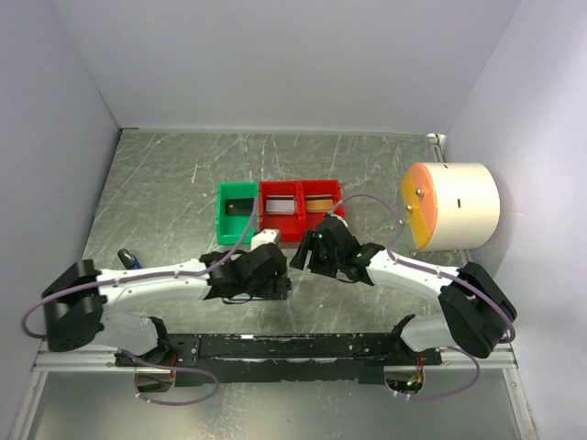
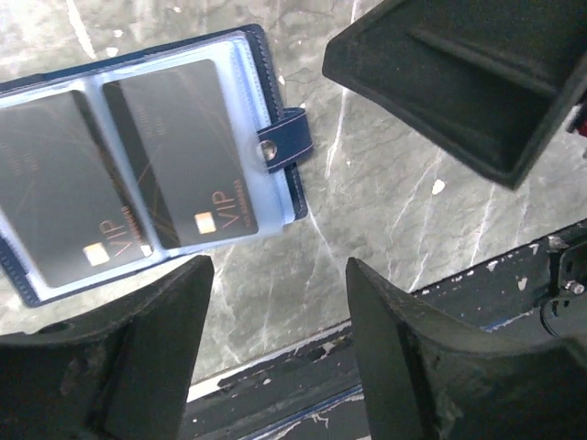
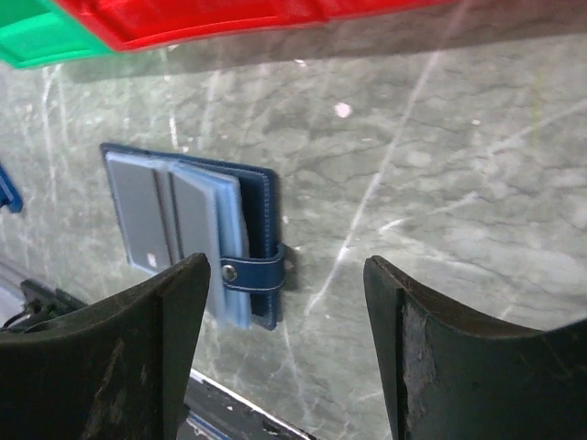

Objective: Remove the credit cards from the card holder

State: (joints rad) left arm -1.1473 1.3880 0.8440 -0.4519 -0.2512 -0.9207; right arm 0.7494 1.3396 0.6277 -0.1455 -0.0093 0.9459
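Navy-blue card holder (image 3: 262, 196), pale blue-grey pockets (image 2: 271, 203); dark grey credit cards (image 2: 179, 151) lettered in gold; grey-green marbled table (image 2: 394, 211), white-veined; red bins (image 1: 303, 187), green bin (image 1: 224, 216).

Bare table (image 3: 431, 174) flanks the card holder (image 3: 193, 215); red bin (image 3: 229, 18) blocks beyond.

A scratched grey-green marbled bench (image 1: 174, 183) is enclosed by plain pale walls (image 1: 293, 55) at the back and on both sides, and is lit evenly, with a soft sheen seen on its surface.
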